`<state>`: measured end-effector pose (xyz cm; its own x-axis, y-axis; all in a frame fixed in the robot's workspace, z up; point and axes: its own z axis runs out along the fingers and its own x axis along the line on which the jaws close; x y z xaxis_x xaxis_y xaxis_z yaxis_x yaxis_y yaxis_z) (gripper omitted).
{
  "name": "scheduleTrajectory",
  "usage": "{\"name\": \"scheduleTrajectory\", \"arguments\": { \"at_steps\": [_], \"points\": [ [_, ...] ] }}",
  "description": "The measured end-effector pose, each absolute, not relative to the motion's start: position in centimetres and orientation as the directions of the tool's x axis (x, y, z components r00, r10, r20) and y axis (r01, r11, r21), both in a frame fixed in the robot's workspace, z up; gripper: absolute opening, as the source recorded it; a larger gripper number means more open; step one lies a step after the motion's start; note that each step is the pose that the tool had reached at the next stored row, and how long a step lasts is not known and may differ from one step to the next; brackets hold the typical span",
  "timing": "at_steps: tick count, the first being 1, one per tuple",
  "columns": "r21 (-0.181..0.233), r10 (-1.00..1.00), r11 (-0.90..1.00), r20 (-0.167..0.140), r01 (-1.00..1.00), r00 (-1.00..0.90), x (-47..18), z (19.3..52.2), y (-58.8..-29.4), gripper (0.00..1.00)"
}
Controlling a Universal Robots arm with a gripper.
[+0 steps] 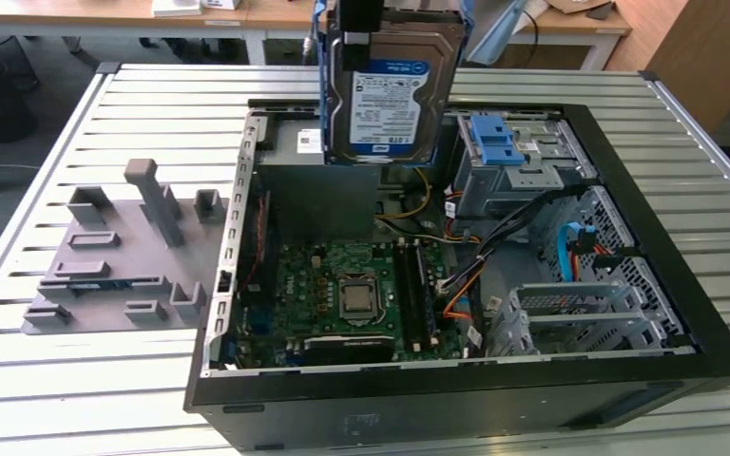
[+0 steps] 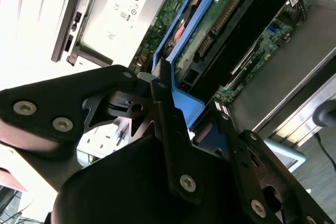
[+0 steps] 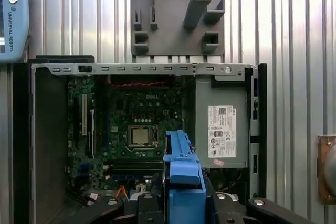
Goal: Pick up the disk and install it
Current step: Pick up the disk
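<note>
One disk [image 1: 384, 90] is being held in the air, upright, label side being turned toward the exterior view. It is being gripped from above, on the blue bracket [image 1: 335, 85] that runs around its edges.

In the second wrist view the pincer [image 2: 191, 114] is being clamped narrow on that bracket. One black finger [image 2: 164, 116] is being pressed flat against the blue plastic, and black linkage is being seen on the opposite side. The disk's circuit-board side is being shown there as well.

The disk is being hung over the far part of the open computer case [image 1: 669, 366], which is being carried on its side by the slatted metal surface [image 1: 99, 408]. In the exterior view the disk's lower edge is being lined up over the grey box [image 1: 316, 190] with a white sticker. Whether the two are touching cannot be told. The cage [image 1: 505, 180] with the blue latch [image 1: 498, 147] is being seen just to the exterior view's right of the disk, apart from it.

In the first wrist view the bracket is being seen edge-on, above the strip between the green circuit board [image 3: 131, 124] and the grey box. A bare metal chip [image 3: 140, 136] is being shown in the middle of the board. Orange and black cables [image 1: 467, 275] are being run between board and cage. A grey holder block [image 1: 111, 266] with upright posts is being carried by the surface outside the case, on the exterior view's left, well apart from the disk.
</note>
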<state>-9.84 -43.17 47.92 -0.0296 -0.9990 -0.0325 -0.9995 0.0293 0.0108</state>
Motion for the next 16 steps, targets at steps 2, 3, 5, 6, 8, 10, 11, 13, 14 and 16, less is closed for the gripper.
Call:
{"name": "scheduleTrajectory", "arguments": {
  "at_steps": [2,3,5,6,8,10,11,13,14,16],
  "points": [
    [0.011,-0.999,0.029,-0.032,-1.000,-0.030,-9.4,47.9,-43.3,0.36],
    [0.011,-0.999,0.029,-0.032,-1.000,-0.030,-9.2,47.9,-43.4,0.36],
    [0.011,-0.999,0.029,-0.032,-1.000,-0.030,-8.9,47.9,-43.5,0.36],
    [0.011,-0.999,0.029,-0.032,-1.000,-0.030,-8.7,47.9,-43.7,0.36],
    [0.011,-0.999,0.029,-0.032,-1.000,-0.030,-8.6,47.9,-43.9,0.36],
    [0.011,-0.999,0.029,-0.032,-1.000,-0.030,-8.5,47.9,-44.2,0.36],
    [0.011,-0.999,0.029,-0.032,-1.000,-0.030,-8.4,47.9,-44.3,0.36],
    [0.011,-0.999,0.029,-0.032,-1.000,-0.030,-8.4,47.9,-44.6,0.36],
    [0.011,-0.999,0.029,-0.032,-1.000,-0.030,-8.3,47.9,-44.7,0.36],
    [0.011,-0.999,0.029,-0.032,-1.000,-0.030,-8.2,47.9,-44.9,0.36]
  ]
}}
